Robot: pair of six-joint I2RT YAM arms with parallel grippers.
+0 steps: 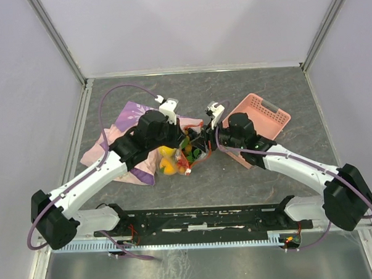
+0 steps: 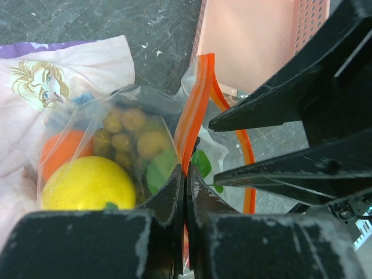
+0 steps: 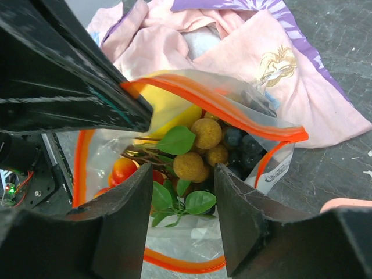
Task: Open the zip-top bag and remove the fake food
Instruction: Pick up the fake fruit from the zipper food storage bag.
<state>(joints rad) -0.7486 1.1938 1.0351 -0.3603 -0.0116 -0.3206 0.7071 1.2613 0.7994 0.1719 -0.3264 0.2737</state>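
Observation:
The clear zip-top bag lies mid-table with its orange-red zip strip pulled open. My left gripper is shut on one side of the strip and holds it up. My right gripper is open, its fingers inside the bag's mouth on either side of green leaves and a tan-brown longan bunch. Dark purple grapes, a yellow fruit, an orange and red-orange fruit sit inside the bag. From above, both grippers meet over the bag.
A pink-purple patterned cloth lies under and left of the bag. A pink perforated basket stands to the right, close behind my right gripper. The table's raised frame runs along the back and sides.

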